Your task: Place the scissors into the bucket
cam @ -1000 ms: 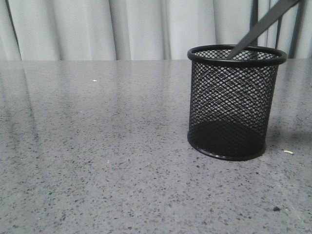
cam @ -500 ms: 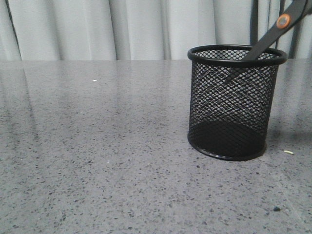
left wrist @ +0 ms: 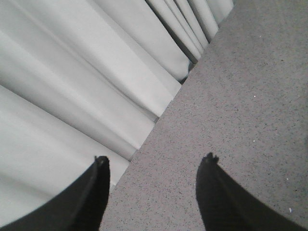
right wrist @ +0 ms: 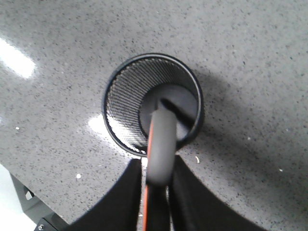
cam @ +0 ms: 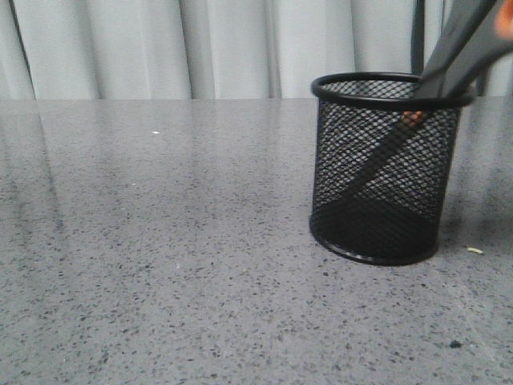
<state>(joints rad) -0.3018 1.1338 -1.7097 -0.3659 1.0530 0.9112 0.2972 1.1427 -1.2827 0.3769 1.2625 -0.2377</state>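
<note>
The bucket (cam: 353, 184), a black wire-mesh cup, stands upright on the grey table at the right. The scissors (cam: 457, 48) lean in it, blades down inside the mesh, dark handles with orange lining sticking out over the rim to the upper right. In the right wrist view my right gripper (right wrist: 158, 161) is opening on the scissors (right wrist: 161, 137) at the handle, directly above the bucket (right wrist: 120, 82). My left gripper (left wrist: 153, 159) is open and empty over bare table near the curtain. Neither gripper shows in the front view.
A pale curtain (cam: 160, 48) hangs behind the table's far edge. A small white scrap (cam: 474, 250) and a dark speck (cam: 454, 343) lie right of the bucket. The table's edge and a metal bracket (right wrist: 26, 204) show in the right wrist view.
The scissors have gone down into the bucket: a second ago only the blade tips reached the rim, now the blades reach the bottom and the orange pivot is below the rim.
</note>
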